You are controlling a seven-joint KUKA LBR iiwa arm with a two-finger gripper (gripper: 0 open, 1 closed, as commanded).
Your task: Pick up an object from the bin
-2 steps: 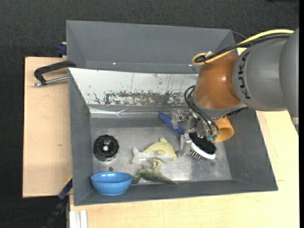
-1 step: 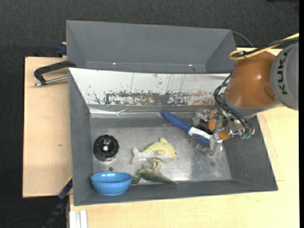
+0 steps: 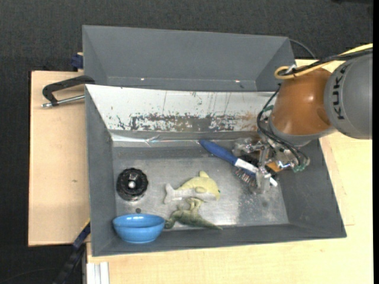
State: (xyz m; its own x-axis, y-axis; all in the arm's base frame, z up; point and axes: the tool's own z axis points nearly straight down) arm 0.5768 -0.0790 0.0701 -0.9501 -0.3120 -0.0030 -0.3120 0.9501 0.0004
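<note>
Dark carpet-like floor (image 3: 177, 5) all round, with a grey metal bin (image 3: 98, 176) sitting on a pale wooden board, near wall low, far wall tall and scuffed with rust-coloured marks.

The thing nearest the gripper is a blue-handled brush with a white bristle head (image 3: 228, 155). It lies at about 2 o'clock on the bin floor, angled, with the handle tip towards 12 and the bristle end down towards 3. The bristle end lies right at the gripper (image 3: 260, 173); I cannot tell whether they touch. The gripper is low in the bin at 3 o'clock, close to the right wall. Whether the claw is apart, together or clamped on the brush I cannot tell, because wires and metal parts crowd it. Above it, towards 2 o'clock, is the orange wrist cover (image 3: 299, 108), then the grey arm (image 3: 358, 99) going out to the right, with cables looped along it.

Going outward:
- A pale yellow and white plastic dolphin toy (image 3: 195, 189) lies on its side at the floor's centre, well clear of the gripper, at 9 o'clock from it.
- A limp dark green toy creature (image 3: 190, 218) lies at 6 o'clock, just below the dolphin, near or touching it.
- A small blue plastic bowl (image 3: 137, 228) sits upright at 7 o'clock in the near left corner, just beside the green toy's end.
- A black round knob-like cap (image 3: 131, 182) stands alone at 9 o'clock by the left wall, above the bowl and apart from it.
</note>
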